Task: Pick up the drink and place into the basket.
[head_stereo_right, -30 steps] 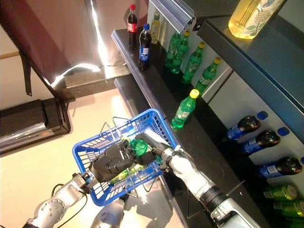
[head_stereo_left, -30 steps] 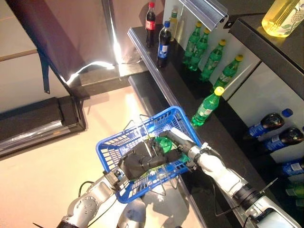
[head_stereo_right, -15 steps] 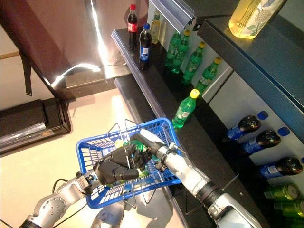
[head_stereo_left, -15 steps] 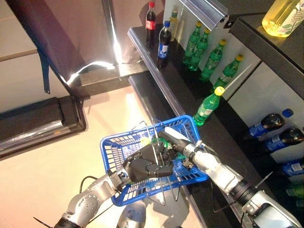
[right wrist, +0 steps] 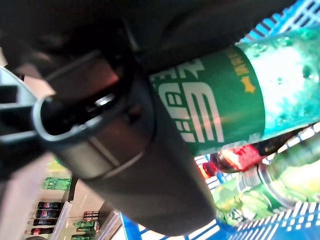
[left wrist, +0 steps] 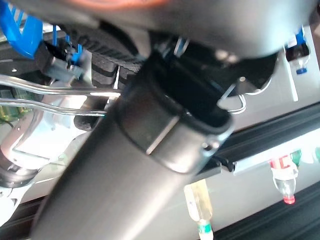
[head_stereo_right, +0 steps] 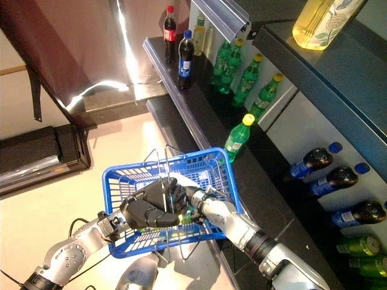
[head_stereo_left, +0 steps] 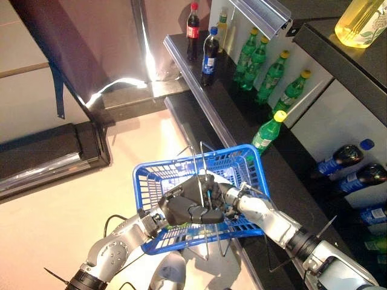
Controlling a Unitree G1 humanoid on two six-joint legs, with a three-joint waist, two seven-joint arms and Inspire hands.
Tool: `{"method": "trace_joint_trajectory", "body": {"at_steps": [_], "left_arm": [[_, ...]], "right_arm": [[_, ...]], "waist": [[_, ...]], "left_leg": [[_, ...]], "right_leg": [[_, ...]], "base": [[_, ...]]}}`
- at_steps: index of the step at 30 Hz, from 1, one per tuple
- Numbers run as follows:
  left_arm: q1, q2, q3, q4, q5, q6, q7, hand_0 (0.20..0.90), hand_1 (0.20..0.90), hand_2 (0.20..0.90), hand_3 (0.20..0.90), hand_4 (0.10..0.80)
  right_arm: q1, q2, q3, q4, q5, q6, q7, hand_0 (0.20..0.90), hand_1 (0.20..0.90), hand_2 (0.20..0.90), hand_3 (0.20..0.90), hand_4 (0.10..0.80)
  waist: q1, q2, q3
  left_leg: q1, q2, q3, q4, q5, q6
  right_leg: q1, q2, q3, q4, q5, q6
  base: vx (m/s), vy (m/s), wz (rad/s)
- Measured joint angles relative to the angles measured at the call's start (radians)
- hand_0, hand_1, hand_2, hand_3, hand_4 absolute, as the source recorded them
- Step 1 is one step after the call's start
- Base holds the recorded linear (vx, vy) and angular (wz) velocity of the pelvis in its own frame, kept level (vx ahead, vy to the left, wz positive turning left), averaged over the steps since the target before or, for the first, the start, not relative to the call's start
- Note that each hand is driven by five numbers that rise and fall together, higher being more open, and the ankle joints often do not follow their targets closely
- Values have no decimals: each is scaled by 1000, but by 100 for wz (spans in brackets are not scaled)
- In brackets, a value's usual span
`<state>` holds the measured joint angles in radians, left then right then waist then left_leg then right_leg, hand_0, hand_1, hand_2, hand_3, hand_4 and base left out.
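The robot's left hand (head_stereo_left: 188, 208) is curling its fingers round the two upright wire handles of a blue plastic mesh shopping basket (head_stereo_left: 143, 181), holding it up beside a black store shelf (head_stereo_left: 221, 115). Its right hand (head_stereo_left: 228, 194) is reaching down inside the basket, and the right wrist view shows its fingers wrapping a green plastic drink bottle with a green label (right wrist: 235, 102), so the drink is sitting in the basket, gripped. More bottles are lying under it in there, a red-labelled one (right wrist: 235, 156) among them; the number is unclear. On the shelf one green bottle with a yellow cap (head_stereo_left: 263, 135) is standing alone just past the basket's far corner. Behind it four more green yellow-capped bottles (head_stereo_left: 270, 77) are lining up, with two dark cola bottles (head_stereo_left: 209, 55) and one pale bottle at the far end. Lower right, three dark blue-capped bottles (head_stereo_left: 338, 159) are standing upright. One yellow liquid jug (head_stereo_left: 361, 21) is sitting on top.
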<state>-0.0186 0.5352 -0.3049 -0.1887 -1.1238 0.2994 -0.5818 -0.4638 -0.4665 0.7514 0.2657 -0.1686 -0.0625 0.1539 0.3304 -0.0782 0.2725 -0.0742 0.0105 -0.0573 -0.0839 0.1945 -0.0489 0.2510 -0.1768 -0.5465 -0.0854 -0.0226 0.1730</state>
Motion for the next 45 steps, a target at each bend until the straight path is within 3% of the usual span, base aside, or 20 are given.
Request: {"method": "trace_joint_trajectory", "body": {"at_steps": [6, 7, 8, 9, 10, 11, 20, 24, 45], "left_arm": [[-27, 0, 0, 0, 0, 0, -6, 300, 300, 300, 200, 100], [-27, 0, 0, 0, 0, 0, -6, 300, 300, 300, 200, 100], [-27, 0, 0, 0, 0, 0, -7, 300, 300, 300, 200, 100], [-27, 0, 0, 0, 0, 0, -8, 300, 300, 300, 200, 100], [-27, 0, 0, 0, 0, 0, -8, 300, 300, 300, 200, 100], [-27, 0, 0, 0, 0, 1, -8, 300, 300, 300, 200, 100], [-27, 6, -1, 0, 23, 49, -8, 300, 300, 300, 200, 100], [-27, 40, -8, 0, 49, 78, -8, 300, 300, 300, 200, 100], [-27, 45, -27, 0, 50, 83, -8, 300, 300, 300, 200, 100]], "right_arm": [[-5, 17, 1, 31, -7, 0, 0, 300, 300, 300, 200, 100], [-7, 21, 2, 42, -7, 0, 0, 331, 331, 331, 236, 136], [-17, 27, 11, 67, -8, 3, 0, 531, 531, 531, 469, 369], [-23, 32, 17, 82, -11, 9, 0, 629, 629, 629, 584, 484], [-23, 36, 18, 91, -17, 10, 0, 787, 787, 787, 768, 668], [-23, 38, 20, 100, -27, 11, 0, 900, 900, 900, 900, 800], [-40, 45, 20, 110, -30, 17, -5, 900, 900, 900, 900, 800], [-47, 66, 18, 110, -30, 17, -6, 900, 900, 900, 900, 800], [-48, 78, 17, 112, -30, 16, -8, 900, 900, 900, 900, 800]], "waist": [[-1, 0, 0], [-1, 0, 0], [0, 0, 0], [0, 0, 0], [0, 0, 0], [1, 0, 0], [1, -1, 0], [3, -1, -1], [6, -2, -1]], "left_leg": [[0, 0, -7, 0, 1, 0], [0, 0, -7, 0, 0, 0], [0, 0, -7, 0, 0, 0], [0, 0, -7, 0, 0, 0], [0, 0, -7, 0, 0, 0], [0, 0, -7, 0, 0, 0], [0, 1, -8, 0, 0, 0], [0, 0, -8, 0, 0, 0], [0, 0, -8, 0, 0, 0]], "right_leg": [[3, -2, 0, 0, -1, 1], [3, -2, 0, 0, -1, 1], [3, -2, 0, 0, -1, 1], [3, -2, 0, 0, -1, 1], [3, -2, 0, 0, -2, 1], [3, -2, 0, 0, -2, 1], [3, -1, -1, 0, -2, 2], [3, -2, -1, 0, -2, 2], [5, -2, -5, 0, -3, 2]], "base": [[1, 4, 2], [0, 0, 0], [0, 0, 0], [0, 0, 0], [0, 0, 0], [0, 0, 0], [0, 0, 0], [0, 0, 0], [0, 0, 0]]}}
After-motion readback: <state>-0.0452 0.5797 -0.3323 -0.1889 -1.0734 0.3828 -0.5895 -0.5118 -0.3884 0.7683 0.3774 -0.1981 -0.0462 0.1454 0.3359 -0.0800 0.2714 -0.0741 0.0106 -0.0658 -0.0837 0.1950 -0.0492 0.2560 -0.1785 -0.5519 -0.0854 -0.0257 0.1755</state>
